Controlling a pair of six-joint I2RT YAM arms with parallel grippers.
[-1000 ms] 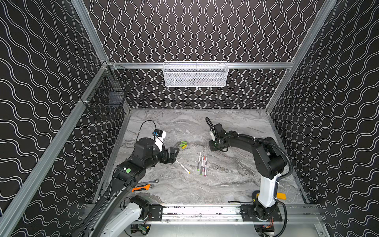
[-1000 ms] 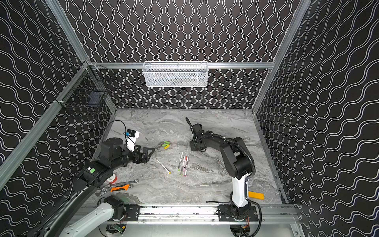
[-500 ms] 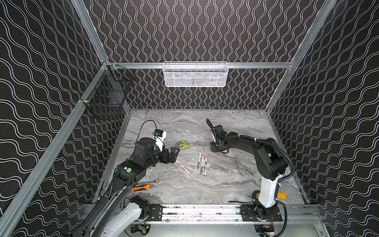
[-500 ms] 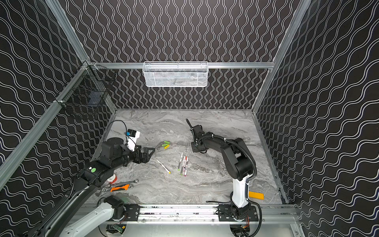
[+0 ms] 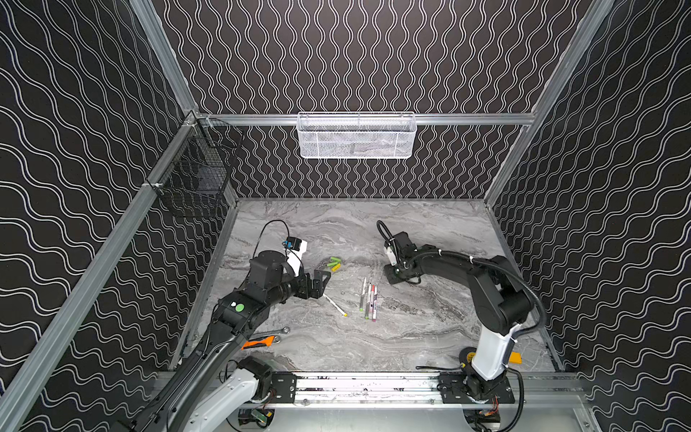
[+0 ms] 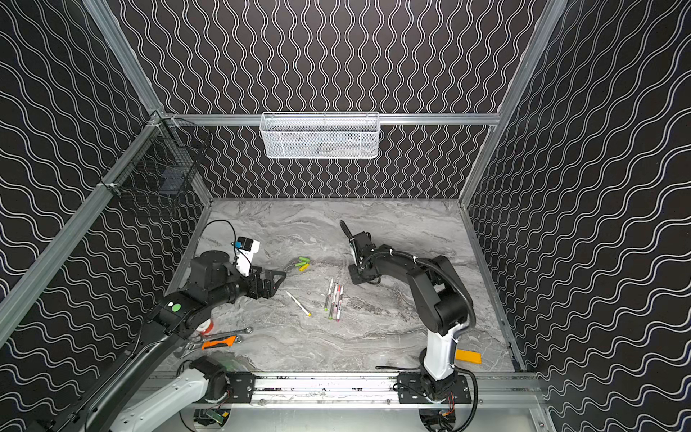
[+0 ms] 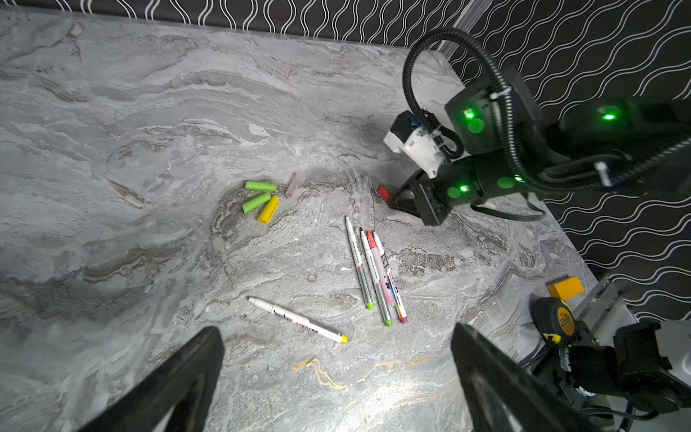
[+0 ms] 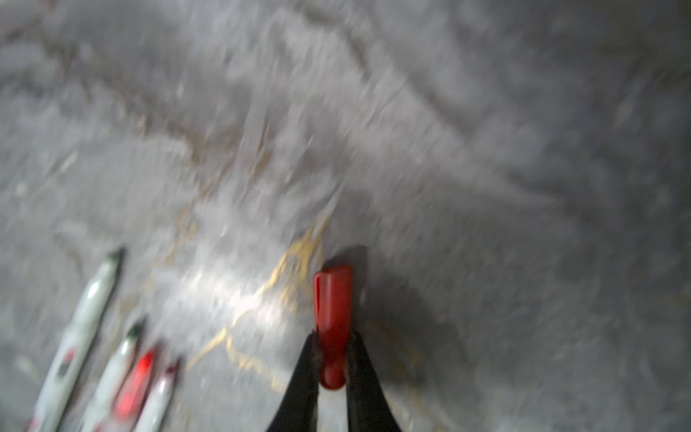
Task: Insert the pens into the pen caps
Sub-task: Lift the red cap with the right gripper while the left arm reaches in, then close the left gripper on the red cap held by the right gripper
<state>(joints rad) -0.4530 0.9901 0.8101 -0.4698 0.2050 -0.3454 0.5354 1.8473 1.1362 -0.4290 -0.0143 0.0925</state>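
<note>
Got the right hand (image 8: 332,359) clenched on a red cap (image 8: 332,310), most of it poking out past the fingertips, right down at the marble-look worktop (image 5: 411,336); touching it or just above, can't tell. Left hand (image 5: 321,278) released, spread wide, grasping nothing, hovering near the lone pen (image 7: 299,319) with the yellow tail end. Four more pens (image 7: 374,276) lying side by side, one slightly apart from the other three, just beside the right hand, uncapped tips at the end nearer it, green and pink tail ends at the other. Rest of the pen caps huddled between the two hands: one green cap (image 7: 260,186), a second green cap (image 7: 256,202), a yellow cap (image 7: 269,209), plus a pale cap (image 7: 293,185) just beside them. As for writing: black and red print along the pen barrels, way too small to read, no brand to make out. Same story with the yellow label on the black tape measure (image 7: 561,321) near the right arm's base. Wrench (image 5: 276,331) and orange-handled tool (image 5: 258,342) lying by the left arm, well apart from the pens.
</note>
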